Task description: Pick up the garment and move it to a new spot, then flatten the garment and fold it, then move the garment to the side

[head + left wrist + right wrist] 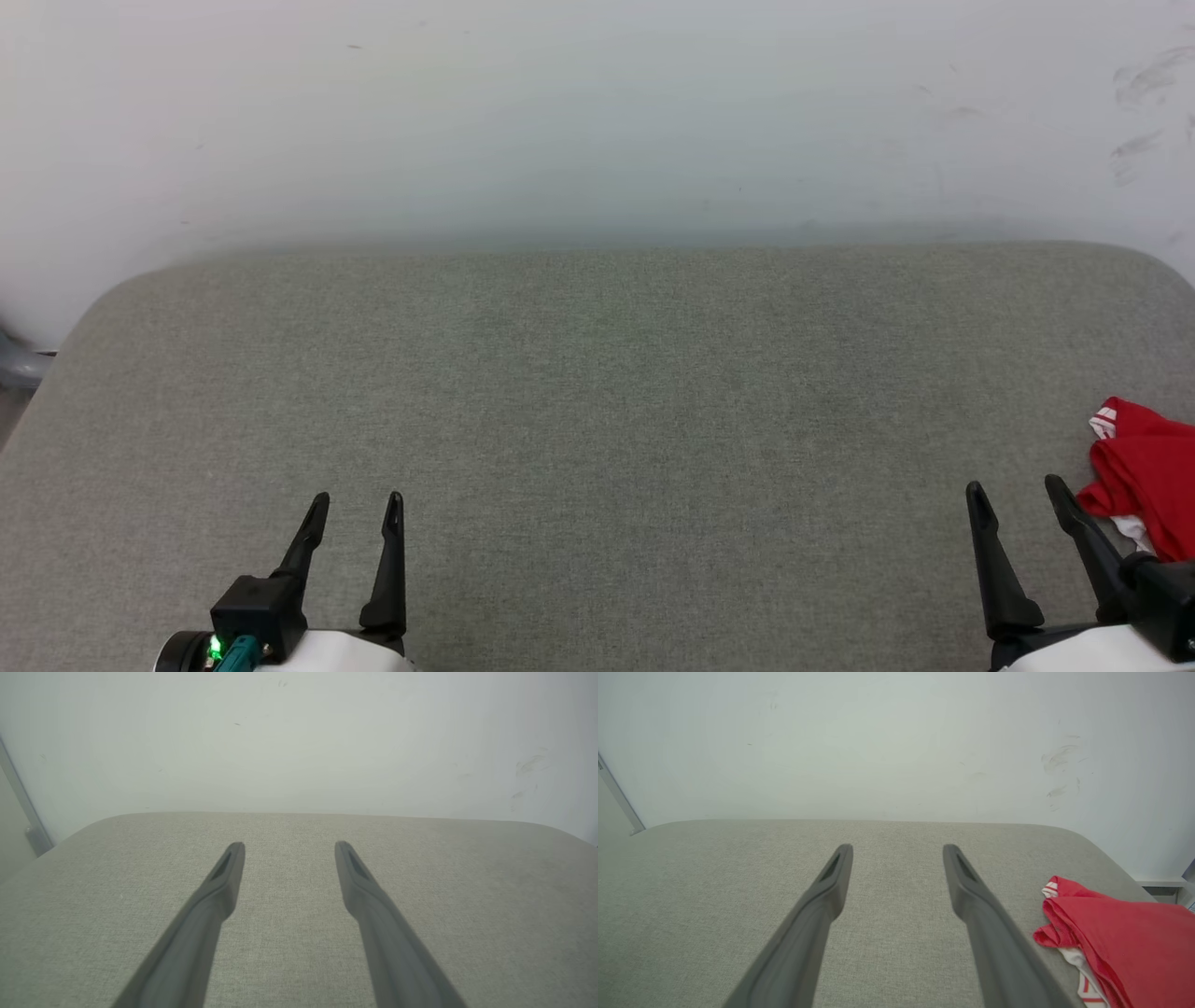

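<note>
At 7 o'clock of the head view, item one: my left gripper [359, 501] is pointing toward 12 o'clock over the grey fabric surface [597, 401], its two dark fingers standing apart and gripping nothing.

Item two, at 5 o'clock: my right gripper [1016, 485] is likewise holding its fingers spread wide, with bare fabric showing between them.

Item three, at 4 o'clock by the right edge: the garment [1150, 471] is lying crumpled in a heap on the surface. Red cloth is lying uppermost, striped red-and-white trim is showing at its 11 o'clock corner, and white is peeking out below. It is sitting just beside my right gripper's outer finger, at that gripper's 2 o'clock; in the right wrist view a sliver of grey is showing between finger and cloth.

Item four, at 12 o'clock: a pale scuffed wall [597, 112] is rising behind the surface.
</note>
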